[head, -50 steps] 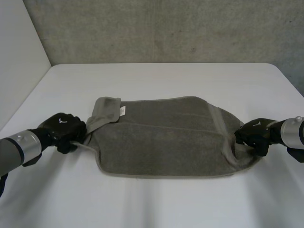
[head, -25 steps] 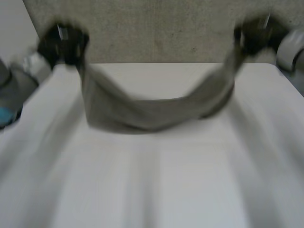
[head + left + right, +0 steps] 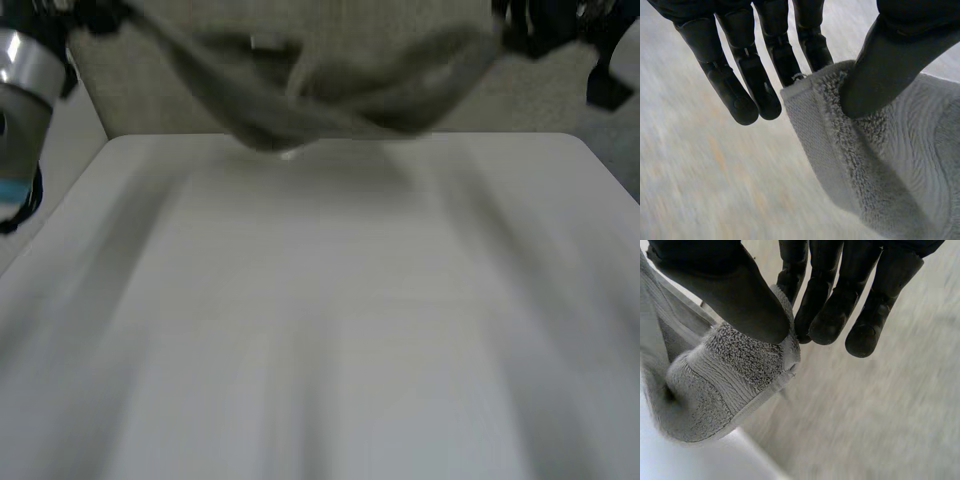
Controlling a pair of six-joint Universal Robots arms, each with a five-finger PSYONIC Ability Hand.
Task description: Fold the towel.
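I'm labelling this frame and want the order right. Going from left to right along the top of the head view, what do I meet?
In order: left arm → left hand → towel, hanging between both hands above the white table → right hand → right arm.

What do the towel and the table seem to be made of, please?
The towel looks like terry cloth, matte grey: fuzzy looped pile, flat woven hem band. The table looks like smooth white laminate or painted board; no grain shows, so I cannot tell which.
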